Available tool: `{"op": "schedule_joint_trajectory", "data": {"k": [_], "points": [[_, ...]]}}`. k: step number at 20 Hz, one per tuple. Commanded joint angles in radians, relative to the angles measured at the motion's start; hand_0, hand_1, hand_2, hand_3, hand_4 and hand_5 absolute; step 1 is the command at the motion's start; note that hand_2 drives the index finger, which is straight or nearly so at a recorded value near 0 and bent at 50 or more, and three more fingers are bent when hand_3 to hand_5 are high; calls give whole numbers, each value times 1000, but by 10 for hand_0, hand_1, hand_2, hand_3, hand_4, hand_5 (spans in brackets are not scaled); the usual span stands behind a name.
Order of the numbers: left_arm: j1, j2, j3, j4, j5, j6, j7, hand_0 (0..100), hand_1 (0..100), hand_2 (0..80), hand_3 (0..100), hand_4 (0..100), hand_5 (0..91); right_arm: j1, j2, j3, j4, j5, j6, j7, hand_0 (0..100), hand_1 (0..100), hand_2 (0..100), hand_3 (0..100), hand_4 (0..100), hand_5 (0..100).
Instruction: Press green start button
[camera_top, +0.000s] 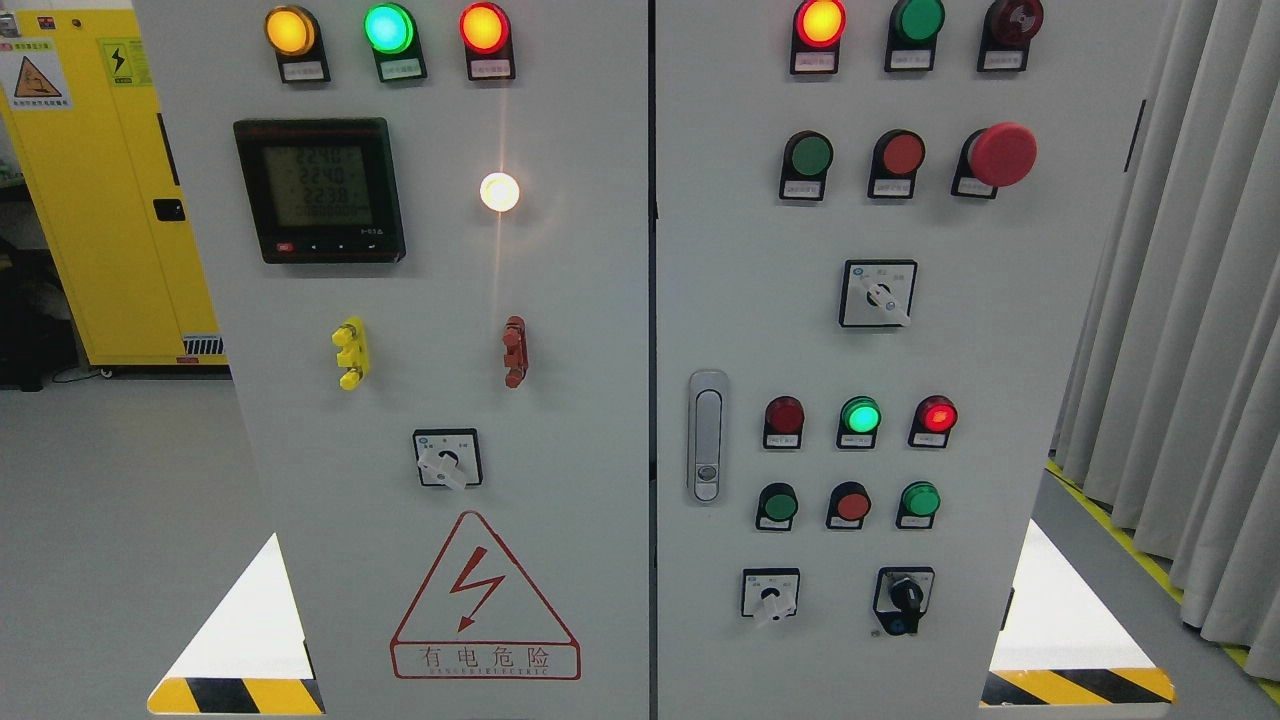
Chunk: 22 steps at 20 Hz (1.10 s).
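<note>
A grey control cabinet (600, 560) with two doors fills the head view. On the right door, a green push button (808, 156) sits in the upper row beside a red button (902, 154) and a red mushroom stop button (1001, 154). Lower down are two more green buttons, one at the left (778, 506) and one at the right (919, 499), with a red button (851, 505) between them. A green lamp (860, 416) is lit above them. Neither of my hands shows in the view.
The left door carries a digital meter (320, 190), lit yellow, green and red lamps at the top, rotary switches and a red electric hazard triangle (484, 598). A door handle (707, 436) is on the right door. A yellow cabinet (100, 190) stands at the left, curtains (1190, 300) at the right.
</note>
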Motion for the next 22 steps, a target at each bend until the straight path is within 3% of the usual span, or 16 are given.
{"op": "schedule_joint_trajectory", "data": {"k": [1, 8, 12, 15, 19, 22], "points": [[5, -31, -1, -18, 0, 1, 0, 120, 556, 0, 0, 0, 0, 10, 27, 133, -299, 9, -34, 7, 174, 431, 0, 237, 57, 0], [11, -68, -1, -14, 0, 1, 0, 120, 556, 0, 0, 0, 0, 126, 21, 133, -779, 213, -34, 29, 182, 450, 0, 336, 191, 26], [15, -72, -1, -14, 0, 1, 0, 120, 556, 0, 0, 0, 0, 149, 24, 125, -1005, 300, -37, 65, 186, 459, 0, 376, 259, 94], [17, -80, -1, -14, 0, 1, 0, 120, 556, 0, 0, 0, 0, 155, 21, 123, -1160, 371, -40, 65, 187, 465, 0, 414, 363, 207], [23, -82, -1, -12, -3, 2, 0, 120, 556, 0, 0, 0, 0, 156, -7, 114, -1323, 483, -135, 55, 158, 499, 0, 462, 469, 315], [25, -83, -1, -12, -3, 2, 0, 120, 556, 0, 0, 0, 0, 156, -35, 107, -1465, 526, -151, 52, 161, 531, 0, 477, 508, 344]]}}
